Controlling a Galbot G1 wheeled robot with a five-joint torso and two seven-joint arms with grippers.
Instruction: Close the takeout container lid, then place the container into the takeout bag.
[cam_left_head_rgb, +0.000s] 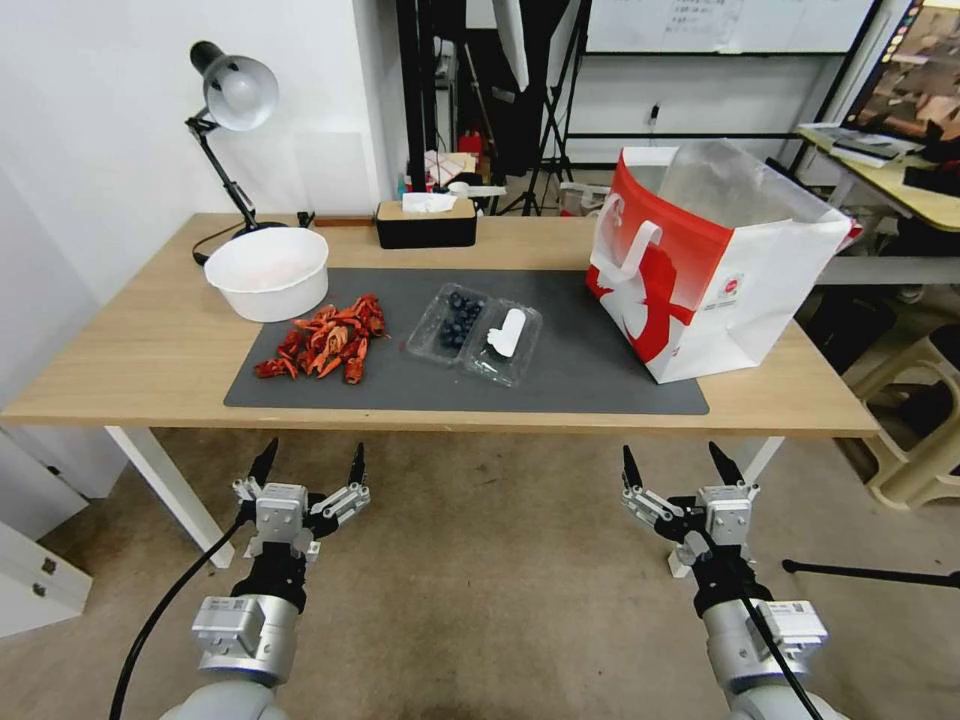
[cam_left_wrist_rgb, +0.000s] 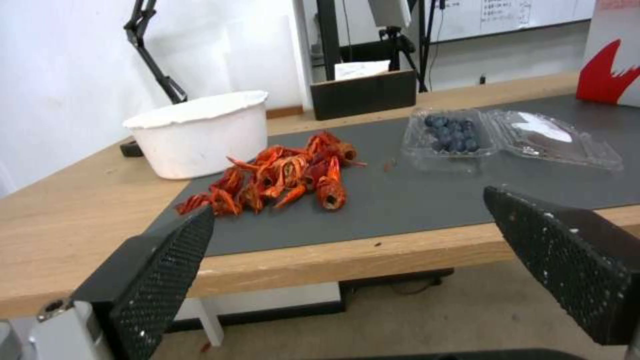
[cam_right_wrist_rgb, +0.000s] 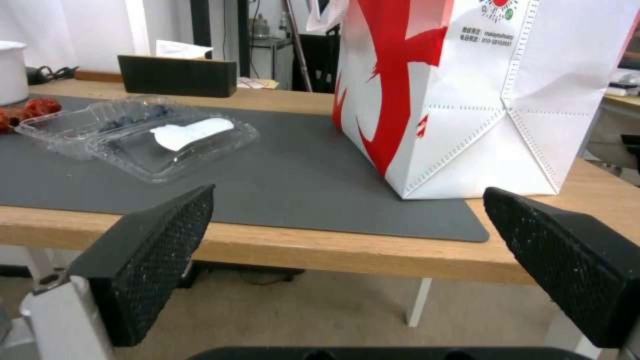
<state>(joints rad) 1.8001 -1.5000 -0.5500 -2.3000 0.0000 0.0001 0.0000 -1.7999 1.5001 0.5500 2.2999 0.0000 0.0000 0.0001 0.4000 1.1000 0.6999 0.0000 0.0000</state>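
Low in frame, left gripper (cam_left_head_rgb: 308, 468) and right gripper (cam_left_head_rgb: 683, 467) spread wide and empty, takeout container (cam_left_head_rgb: 474, 333) mid-frame between, lid (cam_left_head_rgb: 503, 342) splayed toward right, nearer right gripper

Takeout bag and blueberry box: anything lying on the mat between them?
Nothing: in the head view, only bare gray mat separates the open blueberry box from the takeout bag. The right wrist view agrees.

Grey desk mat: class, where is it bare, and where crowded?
Bare: between the open clear plastic clamshell container and the red-and-white takeout bag, and along the grey desk mat front edge. Crowded: its left end, with red crayfish pile and round white bowl.
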